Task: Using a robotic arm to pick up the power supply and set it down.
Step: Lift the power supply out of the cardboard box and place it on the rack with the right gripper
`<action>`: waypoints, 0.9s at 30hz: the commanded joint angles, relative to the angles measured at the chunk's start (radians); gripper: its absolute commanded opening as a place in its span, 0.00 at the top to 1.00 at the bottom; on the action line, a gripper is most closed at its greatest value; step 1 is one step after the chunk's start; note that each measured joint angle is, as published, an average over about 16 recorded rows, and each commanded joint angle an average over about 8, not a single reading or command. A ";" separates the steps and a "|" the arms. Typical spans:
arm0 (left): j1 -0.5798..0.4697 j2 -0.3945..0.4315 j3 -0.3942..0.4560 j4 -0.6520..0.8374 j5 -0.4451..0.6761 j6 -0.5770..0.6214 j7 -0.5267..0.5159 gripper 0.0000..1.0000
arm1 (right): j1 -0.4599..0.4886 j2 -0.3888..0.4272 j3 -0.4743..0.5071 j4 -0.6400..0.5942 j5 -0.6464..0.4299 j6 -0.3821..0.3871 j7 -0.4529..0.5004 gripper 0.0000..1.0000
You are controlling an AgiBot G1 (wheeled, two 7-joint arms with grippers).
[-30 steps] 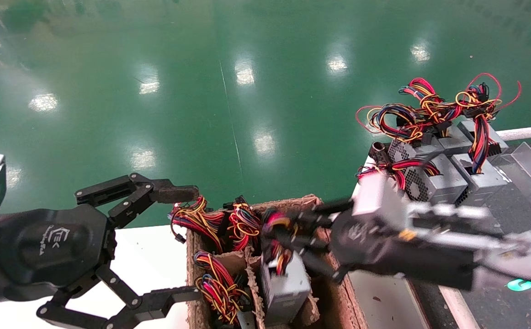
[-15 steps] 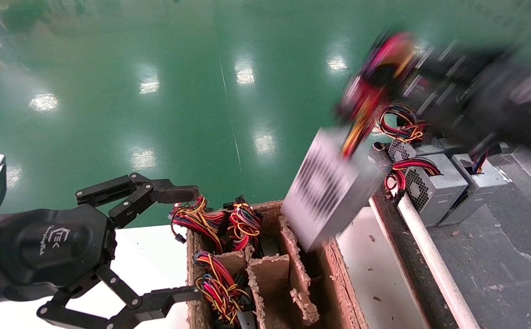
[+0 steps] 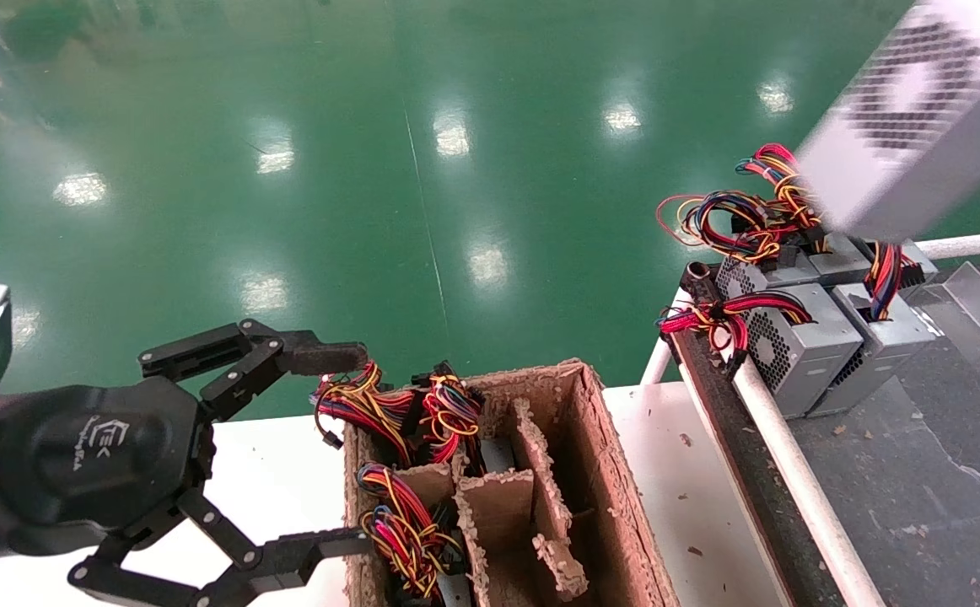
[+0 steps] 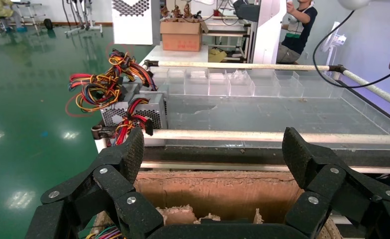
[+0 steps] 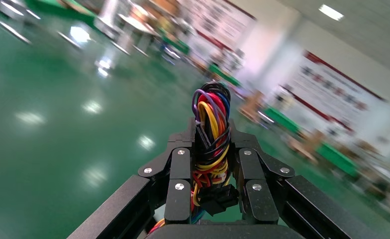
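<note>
**Power supply lifted clear of the carton and held aloft by its wire bundle; set-down not yet made.**
The grey metal power supply with a perforated vent face (image 3: 920, 110) hung at the upper right of the head view, above the row of similar grey units (image 3: 819, 324) on the dark conveyor surface (image 3: 920, 472), well apart from the brown divided cardboard box (image 3: 600, 455) at lower centre. In the right wrist view, the black right gripper (image 5: 210, 172) had its fingers (image 5: 179, 186) closed tightly around the red, yellow and black wire bundle (image 5: 210, 129), not the casing. The black left gripper (image 3: 321, 447), at lower left, was spread wide and held nothing. Lowering and release appeared to remain.
</note>
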 commanded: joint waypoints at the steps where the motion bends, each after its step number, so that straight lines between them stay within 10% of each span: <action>1: 0.000 0.000 0.000 0.000 0.000 0.000 0.000 0.00 | 0.011 0.030 0.005 -0.015 -0.036 0.025 -0.009 1.00; 27: 0.000 -0.001 0.002 0.000 -0.001 -0.001 0.001 0.00 | -0.073 0.066 -0.076 -0.392 -0.181 -0.075 -0.190 1.00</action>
